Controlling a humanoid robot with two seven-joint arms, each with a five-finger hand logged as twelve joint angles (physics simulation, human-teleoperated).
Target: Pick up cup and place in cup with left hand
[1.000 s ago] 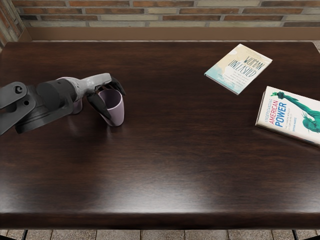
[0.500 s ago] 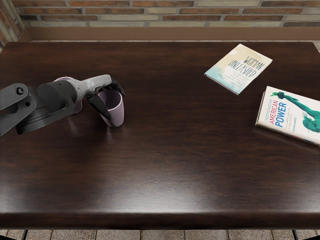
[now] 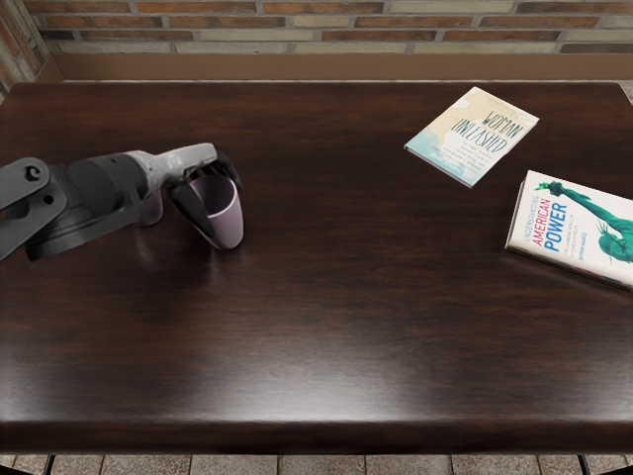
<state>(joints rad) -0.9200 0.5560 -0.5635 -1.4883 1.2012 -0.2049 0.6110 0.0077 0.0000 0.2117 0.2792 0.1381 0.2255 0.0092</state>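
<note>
1. The left hand [image 3: 188,163] is clamping the nearer mauve cup [image 3: 228,226], its thumb [image 3: 190,205] lying along the cup's left side, its fingers [image 3: 228,171] curling at the far rim.
2. That cup is facing mouth-up over the table's [image 3: 346,297] left part; I am not managing to tell whether its base is touching.
3. The second cup [image 3: 151,209] is showing just beside the left arm, mostly hidden.
4. Two books [image 3: 473,137] are lying at right.
</note>
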